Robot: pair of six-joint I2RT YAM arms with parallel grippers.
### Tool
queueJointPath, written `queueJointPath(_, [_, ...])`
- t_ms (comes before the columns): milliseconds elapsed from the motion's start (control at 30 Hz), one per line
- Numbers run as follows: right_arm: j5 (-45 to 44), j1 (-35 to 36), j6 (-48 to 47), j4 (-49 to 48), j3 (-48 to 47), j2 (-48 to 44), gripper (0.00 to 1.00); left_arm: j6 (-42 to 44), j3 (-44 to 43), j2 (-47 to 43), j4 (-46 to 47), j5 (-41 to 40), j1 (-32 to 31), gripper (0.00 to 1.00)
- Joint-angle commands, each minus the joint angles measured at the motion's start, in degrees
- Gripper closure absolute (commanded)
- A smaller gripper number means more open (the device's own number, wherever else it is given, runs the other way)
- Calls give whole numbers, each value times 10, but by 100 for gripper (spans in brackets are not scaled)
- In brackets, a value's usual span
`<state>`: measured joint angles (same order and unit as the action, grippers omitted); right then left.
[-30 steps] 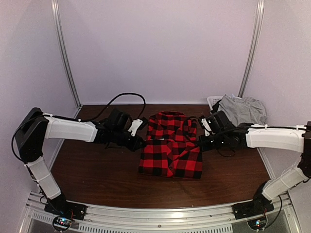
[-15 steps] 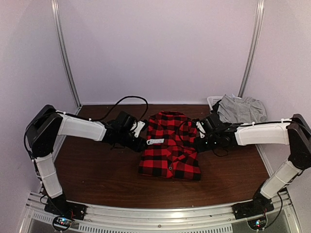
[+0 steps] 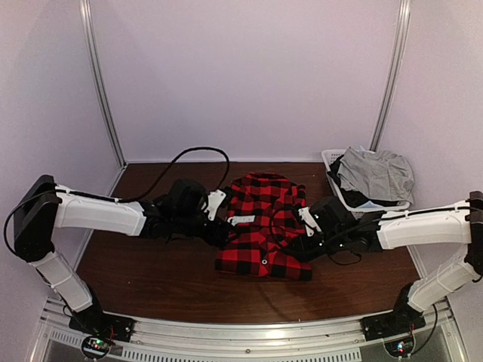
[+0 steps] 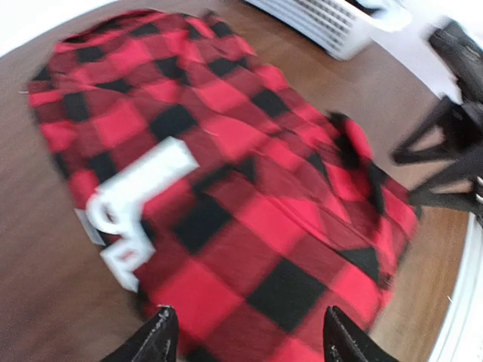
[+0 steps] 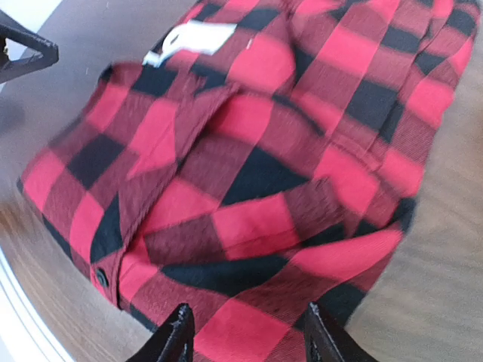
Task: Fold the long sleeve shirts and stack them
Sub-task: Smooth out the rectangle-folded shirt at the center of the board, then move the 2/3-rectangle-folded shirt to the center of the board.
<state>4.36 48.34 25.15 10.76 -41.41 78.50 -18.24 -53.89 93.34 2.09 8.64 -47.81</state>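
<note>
A red-and-black check long sleeve shirt (image 3: 264,226) lies folded in a compact rectangle on the brown table, collar end toward the back. A white label (image 4: 139,196) shows on its left side. My left gripper (image 3: 220,230) hovers at the shirt's left edge, open, with nothing between its fingers (image 4: 160,335). At the front right corner of the shirt my right gripper (image 3: 299,245) is also open and empty. In the left wrist view the shirt (image 4: 226,173) fills the frame beyond the left gripper (image 4: 249,335). The right wrist view shows the shirt (image 5: 264,166) just past the right gripper (image 5: 247,332).
A white mesh basket (image 3: 330,157) stands at the back right with a grey garment (image 3: 373,173) heaped in it. The basket (image 4: 324,23) also shows at the top of the left wrist view. A black cable (image 3: 189,151) loops behind the left arm.
Both grippers went from shut to open and let go of the shirt. The right gripper drew a little toward the near side, and the shirt lies folded as before.
</note>
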Motion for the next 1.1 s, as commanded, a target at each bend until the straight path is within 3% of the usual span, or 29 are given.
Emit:
queueJointPath(0, [38, 9, 35, -62, 30, 26, 51, -33, 46, 6, 61, 21, -56, 34])
queueJointPath(167, [45, 9, 44, -97, 61, 58, 52, -66, 90, 41, 105, 25, -72, 39])
queueJointPath(533, [19, 37, 64, -112, 120, 83, 53, -27, 106, 82, 69, -39, -108, 46])
queueJointPath(1067, [-41, 135, 136, 49, 130, -14, 52, -42, 139, 3, -98, -74, -161, 45])
